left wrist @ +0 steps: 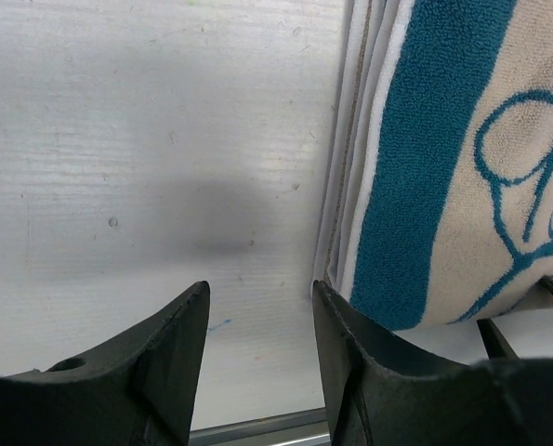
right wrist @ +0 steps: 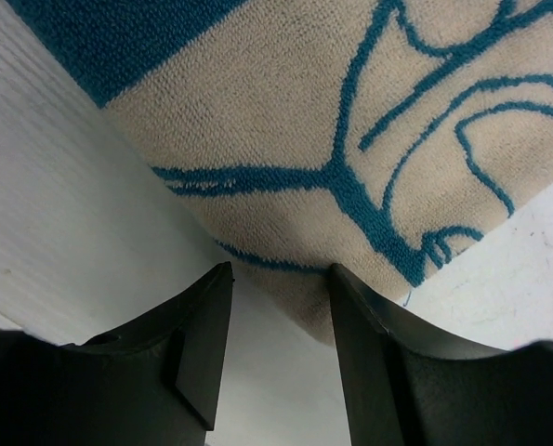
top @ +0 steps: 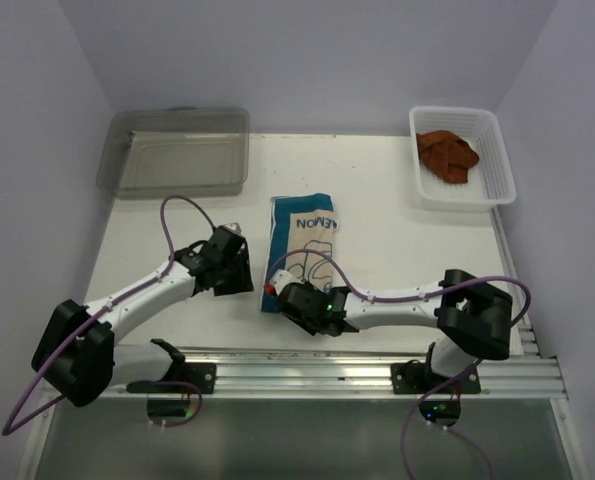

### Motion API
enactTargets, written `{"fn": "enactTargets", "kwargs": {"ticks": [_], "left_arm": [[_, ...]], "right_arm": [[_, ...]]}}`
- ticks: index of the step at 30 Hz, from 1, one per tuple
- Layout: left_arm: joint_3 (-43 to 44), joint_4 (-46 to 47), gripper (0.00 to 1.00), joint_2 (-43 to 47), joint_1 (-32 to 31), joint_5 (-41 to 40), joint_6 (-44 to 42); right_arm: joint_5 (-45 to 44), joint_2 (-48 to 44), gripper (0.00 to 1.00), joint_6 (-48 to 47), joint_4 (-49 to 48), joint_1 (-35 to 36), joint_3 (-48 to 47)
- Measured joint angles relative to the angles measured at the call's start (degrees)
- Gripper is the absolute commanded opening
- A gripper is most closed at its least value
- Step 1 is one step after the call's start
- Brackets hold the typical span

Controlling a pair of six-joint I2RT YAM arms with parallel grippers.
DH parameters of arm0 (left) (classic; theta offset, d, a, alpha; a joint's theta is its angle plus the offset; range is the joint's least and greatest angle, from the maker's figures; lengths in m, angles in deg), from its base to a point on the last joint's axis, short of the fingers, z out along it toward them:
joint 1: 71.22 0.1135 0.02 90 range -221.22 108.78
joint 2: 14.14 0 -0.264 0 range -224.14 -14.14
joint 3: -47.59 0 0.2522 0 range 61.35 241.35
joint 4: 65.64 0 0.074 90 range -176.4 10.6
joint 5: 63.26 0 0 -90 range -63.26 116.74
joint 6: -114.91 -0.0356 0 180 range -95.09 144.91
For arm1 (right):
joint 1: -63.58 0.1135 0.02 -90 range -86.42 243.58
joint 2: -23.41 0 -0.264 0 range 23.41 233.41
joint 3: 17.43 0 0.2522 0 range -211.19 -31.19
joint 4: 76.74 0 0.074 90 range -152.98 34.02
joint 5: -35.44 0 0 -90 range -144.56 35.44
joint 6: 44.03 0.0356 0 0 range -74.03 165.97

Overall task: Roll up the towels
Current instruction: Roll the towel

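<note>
Saw left fingers [left wrist: 336, 316] parted, empty, just left of cream towel [top: 303, 236]; right fingers [right wrist: 355, 302] parted, empty, at its near edge; rust-brown towel [top: 447, 155] well right, in mesh basket [top: 463, 112].

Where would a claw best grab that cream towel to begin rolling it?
The towel is probably best taken by its near short edge, coming in low from the near side. It lies flat and folded, its length running away from that side, so that end can lift and roll forward.
</note>
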Motion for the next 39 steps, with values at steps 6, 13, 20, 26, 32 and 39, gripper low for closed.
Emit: {"fn": "enactTargets", "kwargs": {"ticks": [6,13,20,26,32,39], "left_arm": [[0.0,0.02,0.53,0.0,0.07,1.05,-0.09],[0.0,0.04,0.55,0.0,0.07,2.1,-0.31],[0.0,0.7,0.55,1.16,0.07,3.39,-2.14],[1.4,3.02,0.38,4.04,0.11,5.97,-4.52],[1.84,12.02,0.0,-0.39,0.11,13.68,-4.98],[1.77,16.98,0.0,-12.72,0.13,20.35,-4.92]], "right_arm": [[-0.5,2.71,0.15,-0.52,-1.73,0.0,0.07],[-0.59,1.07,0.0,-1.09,-1.66,-0.02,0.09],[0.15,-3.74,0.0,-2.93,-0.9,-1.2,-0.2],[0.96,-4.13,0.0,-3.78,-0.59,-2.29,-0.61],[1.46,-4.13,0.0,-3.85,-0.57,-2.36,-0.63],[1.9,-4.13,0.0,-3.85,-0.61,-3.04,-0.68]]}}
